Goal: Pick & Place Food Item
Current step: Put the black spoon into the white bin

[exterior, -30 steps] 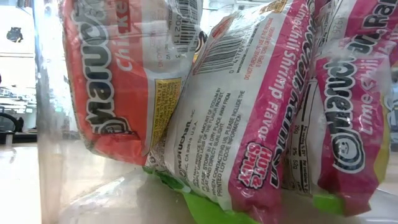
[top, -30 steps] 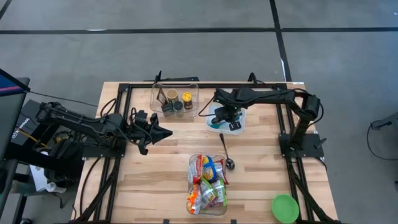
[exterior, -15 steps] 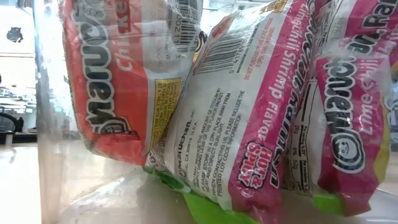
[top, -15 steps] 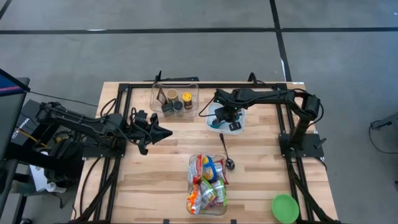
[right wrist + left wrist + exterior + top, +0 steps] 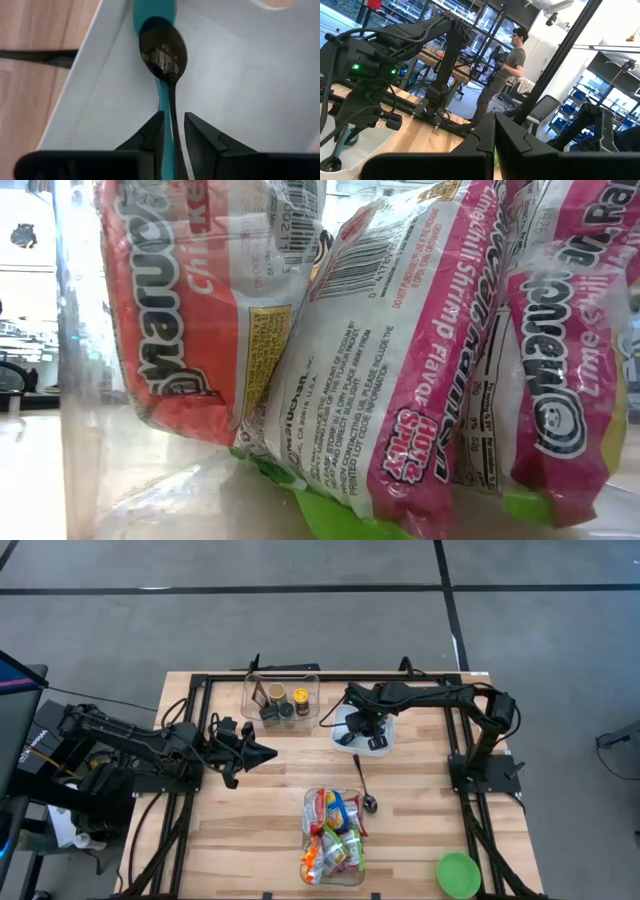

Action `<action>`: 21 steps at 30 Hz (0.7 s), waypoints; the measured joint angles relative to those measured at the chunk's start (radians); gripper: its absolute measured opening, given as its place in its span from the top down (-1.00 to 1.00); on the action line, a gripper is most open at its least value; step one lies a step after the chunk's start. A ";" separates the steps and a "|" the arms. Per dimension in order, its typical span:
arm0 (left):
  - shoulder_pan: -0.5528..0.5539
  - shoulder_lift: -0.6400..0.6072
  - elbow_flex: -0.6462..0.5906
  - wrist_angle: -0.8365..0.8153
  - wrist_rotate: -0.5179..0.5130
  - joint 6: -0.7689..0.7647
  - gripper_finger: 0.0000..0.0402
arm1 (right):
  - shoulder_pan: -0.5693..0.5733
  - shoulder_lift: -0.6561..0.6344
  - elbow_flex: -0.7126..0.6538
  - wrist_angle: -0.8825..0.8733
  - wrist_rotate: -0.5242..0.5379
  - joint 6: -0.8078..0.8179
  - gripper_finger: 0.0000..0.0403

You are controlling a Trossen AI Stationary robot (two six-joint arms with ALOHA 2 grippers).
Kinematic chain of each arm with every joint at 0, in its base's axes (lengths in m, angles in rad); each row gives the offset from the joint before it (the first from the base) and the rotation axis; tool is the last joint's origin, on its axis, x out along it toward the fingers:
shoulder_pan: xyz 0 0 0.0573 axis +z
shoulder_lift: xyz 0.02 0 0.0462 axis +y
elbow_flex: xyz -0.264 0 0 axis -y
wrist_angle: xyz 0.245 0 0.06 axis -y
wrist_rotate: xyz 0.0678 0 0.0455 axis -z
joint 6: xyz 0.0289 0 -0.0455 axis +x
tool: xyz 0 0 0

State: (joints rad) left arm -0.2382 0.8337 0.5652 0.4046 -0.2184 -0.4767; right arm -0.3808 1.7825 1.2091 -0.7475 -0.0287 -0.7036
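Dark metal: the right gripper's fingers stand slightly spread on either side of a spoon handle, no longer pinching it, with the bowl lying just ahead on a teal utensil inside the white tray. The left gripper hangs over the surface's left part, fingers pressed together on nothing. The food items, ramen packets, sit untouched in the clear bin near the front edge, well apart from both arms.

My worry: the fingers straddle the handle closely, so if the arm lifts crooked a fingertip may catch the spoon and drag or flip it out of the tray. The stacked utensils could also slide against each other. I cannot tell whether the handle touches either finger.

Against a second ago, from overhead, the right gripper sits at the same height over the tray, and its fingers have parted from a closed grip. The spoon on the wooden surface, the bin and the left arm have not moved.
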 joint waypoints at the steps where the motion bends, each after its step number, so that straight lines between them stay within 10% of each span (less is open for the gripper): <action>1: 0.000 0.000 0.000 0.000 0.000 0.000 1.00 | 0.002 -0.006 0.001 0.000 0.000 0.008 0.66; 9: 0.000 0.000 0.000 0.000 0.001 0.000 1.00 | 0.016 -0.104 0.048 -0.080 0.000 0.228 0.66; 21: 0.000 0.000 0.000 0.000 0.005 0.000 1.00 | 0.093 -0.286 0.064 -0.143 0.000 1.081 0.66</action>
State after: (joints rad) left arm -0.2382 0.8337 0.5652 0.4042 -0.2134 -0.4767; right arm -0.2880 1.4970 1.2728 -0.8901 -0.0284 0.3778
